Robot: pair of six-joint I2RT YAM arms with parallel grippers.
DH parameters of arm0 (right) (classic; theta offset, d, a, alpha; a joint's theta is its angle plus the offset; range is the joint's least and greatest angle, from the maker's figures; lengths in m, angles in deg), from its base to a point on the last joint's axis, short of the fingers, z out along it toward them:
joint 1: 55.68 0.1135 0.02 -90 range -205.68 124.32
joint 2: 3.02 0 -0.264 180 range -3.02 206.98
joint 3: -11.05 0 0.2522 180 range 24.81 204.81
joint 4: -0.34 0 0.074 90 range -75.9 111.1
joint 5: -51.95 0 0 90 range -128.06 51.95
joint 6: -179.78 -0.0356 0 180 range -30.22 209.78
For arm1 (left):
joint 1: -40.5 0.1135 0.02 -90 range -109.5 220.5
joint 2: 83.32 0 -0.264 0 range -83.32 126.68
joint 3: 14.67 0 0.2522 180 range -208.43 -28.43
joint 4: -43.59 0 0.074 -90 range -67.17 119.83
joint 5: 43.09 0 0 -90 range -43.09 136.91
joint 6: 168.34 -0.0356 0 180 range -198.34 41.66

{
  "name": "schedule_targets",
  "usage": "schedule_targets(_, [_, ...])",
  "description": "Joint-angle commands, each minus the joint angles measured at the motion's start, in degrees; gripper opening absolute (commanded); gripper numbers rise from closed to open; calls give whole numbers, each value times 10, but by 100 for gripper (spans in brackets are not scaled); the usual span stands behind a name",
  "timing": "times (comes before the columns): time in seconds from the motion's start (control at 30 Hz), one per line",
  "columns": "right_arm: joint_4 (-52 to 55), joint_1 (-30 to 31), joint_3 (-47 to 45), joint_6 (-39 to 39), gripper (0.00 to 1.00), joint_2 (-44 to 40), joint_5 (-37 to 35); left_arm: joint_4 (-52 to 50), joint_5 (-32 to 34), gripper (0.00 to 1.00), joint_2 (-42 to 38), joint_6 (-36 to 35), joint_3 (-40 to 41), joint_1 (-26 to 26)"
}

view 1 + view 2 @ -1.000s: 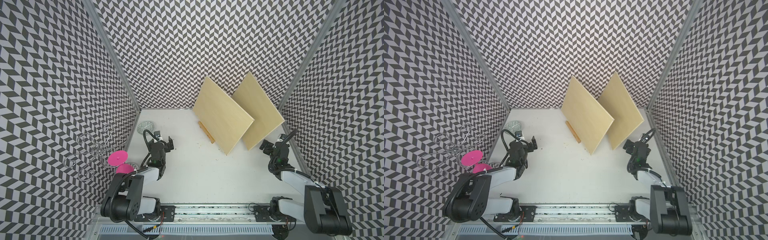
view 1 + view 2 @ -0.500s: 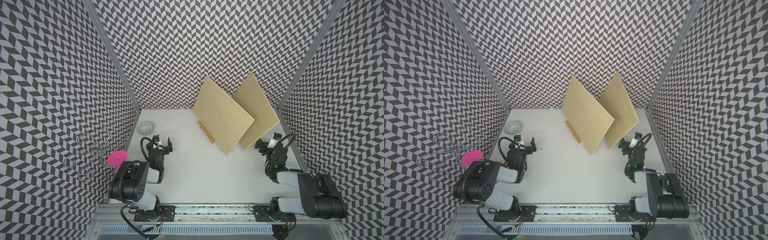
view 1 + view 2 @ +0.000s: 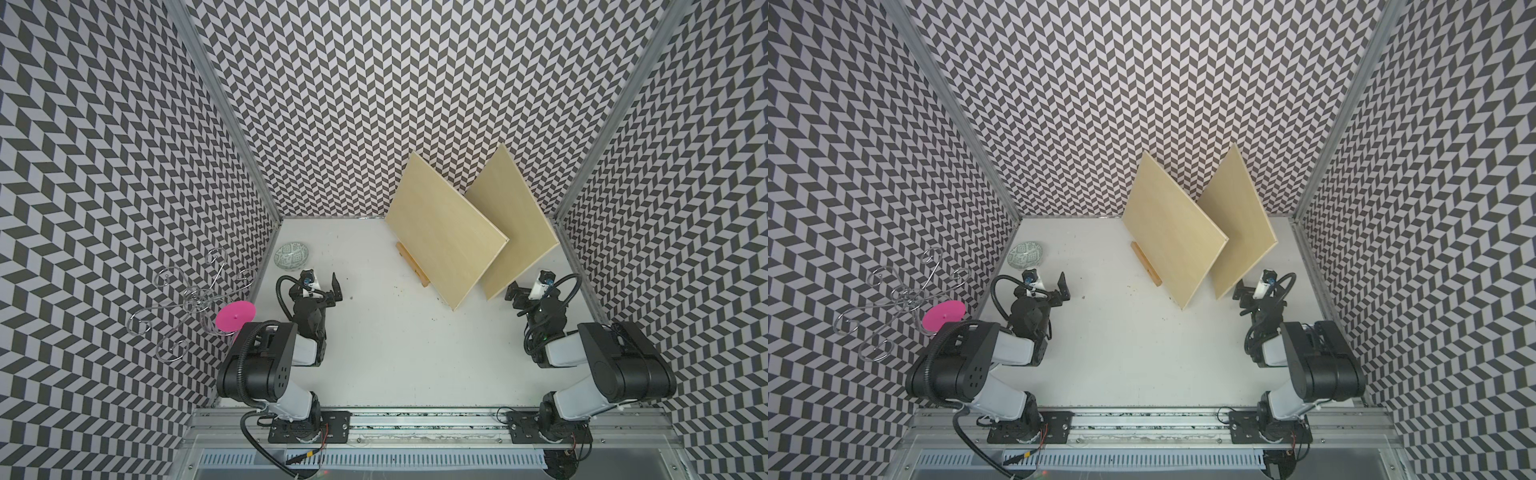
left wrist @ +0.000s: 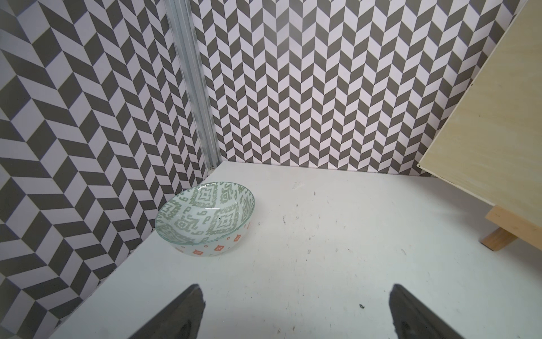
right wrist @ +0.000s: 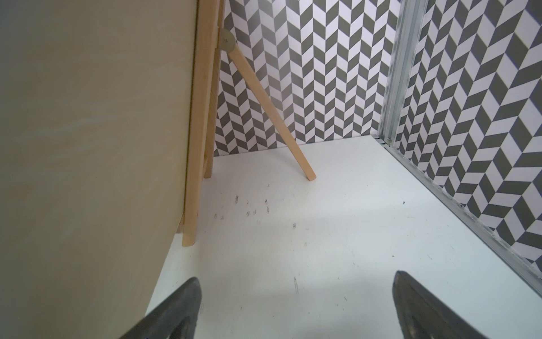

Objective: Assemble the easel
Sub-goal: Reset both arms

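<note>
White tabletop, chevron walls all round. Far left: patterned bowl, then left gripper, jaws spread wide, holding nothing. Mid-back: easel carrying front board, well apart from that claw. Rear board just beside right gripper, spread wide too, empty.

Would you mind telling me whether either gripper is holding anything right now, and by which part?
Nothing is held: the left gripper and right gripper both have open, empty jaws.
</note>
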Motion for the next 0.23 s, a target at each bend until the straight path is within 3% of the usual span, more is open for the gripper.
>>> schedule_targets(0.0, [-29, 7, 13, 10, 99, -10, -11, 17, -1, 100, 1, 1, -7, -1])
schedule_targets(0.2, [-35, 6, 11, 10, 99, -9, -11, 22, 2, 100, -1, 3, -3, 1])
